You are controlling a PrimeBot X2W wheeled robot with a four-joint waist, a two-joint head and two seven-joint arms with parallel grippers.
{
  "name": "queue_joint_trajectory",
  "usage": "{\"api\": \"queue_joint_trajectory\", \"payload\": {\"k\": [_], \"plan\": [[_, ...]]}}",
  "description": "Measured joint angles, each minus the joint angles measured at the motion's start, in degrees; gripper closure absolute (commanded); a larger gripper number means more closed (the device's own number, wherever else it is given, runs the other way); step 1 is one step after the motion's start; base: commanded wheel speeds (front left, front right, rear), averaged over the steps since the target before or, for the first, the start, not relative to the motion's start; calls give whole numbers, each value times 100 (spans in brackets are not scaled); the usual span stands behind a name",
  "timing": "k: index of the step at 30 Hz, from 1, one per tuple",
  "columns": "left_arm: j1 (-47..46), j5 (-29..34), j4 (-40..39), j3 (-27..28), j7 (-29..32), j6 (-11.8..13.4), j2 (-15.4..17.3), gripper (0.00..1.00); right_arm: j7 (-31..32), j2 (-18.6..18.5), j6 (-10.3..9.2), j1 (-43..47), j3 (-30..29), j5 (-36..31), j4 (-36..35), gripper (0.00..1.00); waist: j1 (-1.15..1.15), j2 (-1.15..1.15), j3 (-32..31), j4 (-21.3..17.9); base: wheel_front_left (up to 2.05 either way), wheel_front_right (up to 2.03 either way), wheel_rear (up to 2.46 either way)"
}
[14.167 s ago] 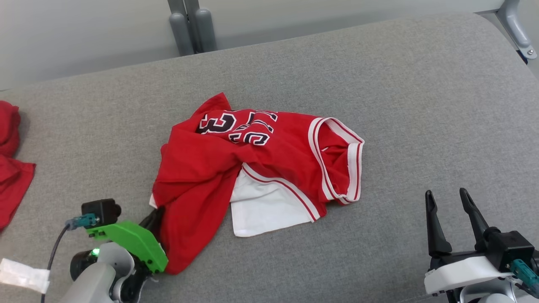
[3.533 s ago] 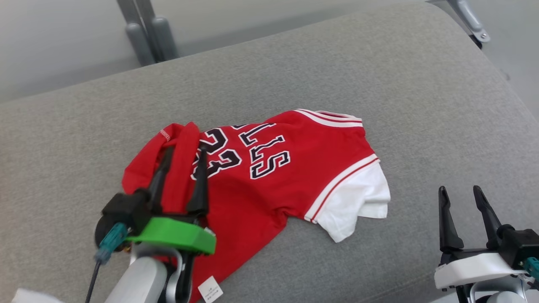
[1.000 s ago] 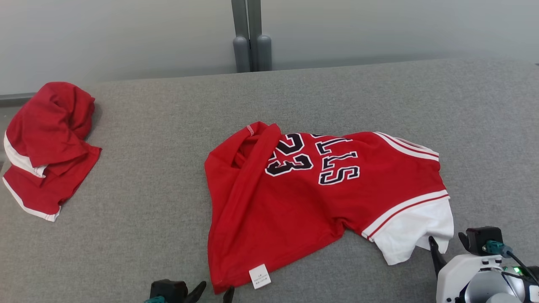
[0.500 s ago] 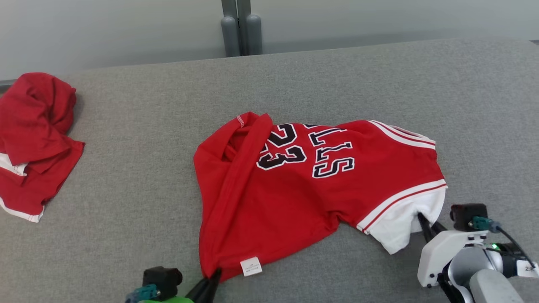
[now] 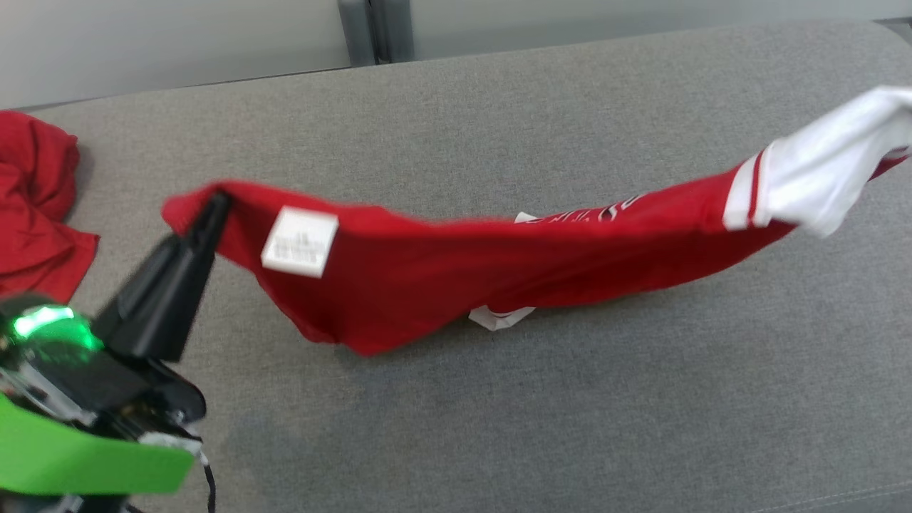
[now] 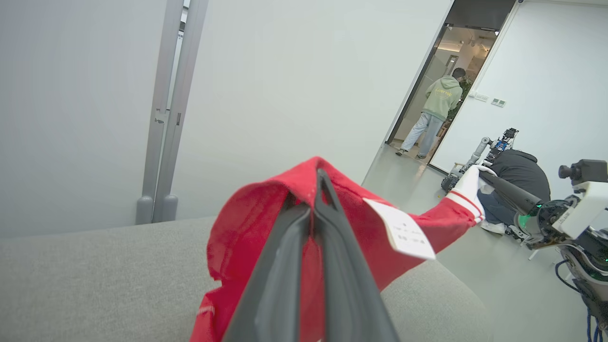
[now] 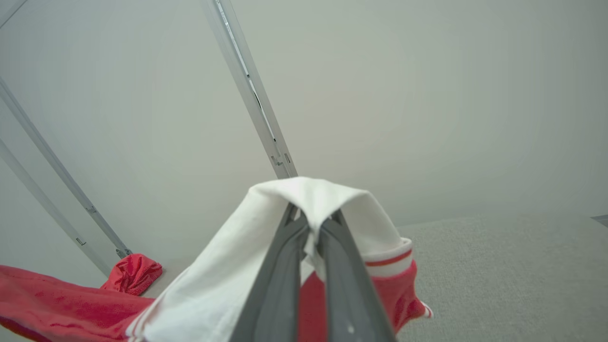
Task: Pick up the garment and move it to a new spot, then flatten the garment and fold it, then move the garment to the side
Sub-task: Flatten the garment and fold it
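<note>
A red sports garment [image 5: 456, 263] with white trim hangs stretched in the air between two robot arms, above the middle of a wide grey upholstered cushion [image 5: 570, 427]. It runs from near the cushion's left edge up to its far right corner, sagging in the centre. There its lowest fold and a small white piece seem to reach the fabric surface.

The left pincer [image 5: 214, 205] is closed, its two dark fingers pressed together on the red hem corner at the garment's left end. A white care label [image 5: 299, 241] hangs just beside the pinch. In the left wrist view the fingertips [image 6: 319, 183] are buried in a peak of red cloth.

The right pincer [image 7: 311, 225] is also closed, gripping the white sleeve [image 5: 826, 167] at the garment's right end, which is held about as high as the left end. In the right wrist view the white cloth drapes over both fingertips, with a red stripe and red fabric below.

A second red garment [image 5: 35, 199] lies crumpled at the cushion's far left edge, well apart from the stretched one. Two grey posts [image 5: 374, 32] stand behind the cushion's far edge, against a pale wall.

In the left wrist view, a person [image 6: 439, 114] in a pale green hooded top stands in a doorway [image 6: 456, 61] beyond the cushion, facing away.
</note>
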Motion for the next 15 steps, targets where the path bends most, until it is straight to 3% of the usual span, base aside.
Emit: {"api": "queue_joint_trajectory", "payload": {"k": [4,7,12,15], "plan": [[-1798,-580,413,352,800,322,372,100,895,-268,1,-1663,-690,400,442,100,0,0,373,-17,0,0,0],[-3380,-713,1190,286,1278,571,501,100,1505,-447,4,-3278,-871,116,1148,100,0,0,711,-2,0,0,0],[-6062,-331,3044,-100,1427,738,345,100,1876,-252,9,-6078,-595,-1389,2680,100,2,0,1399,52,0,0,0],[-7361,67,4252,-261,987,749,12,100,1372,146,9,-7469,-544,-2342,3605,100,2,0,1826,88,0,0,0]]}}
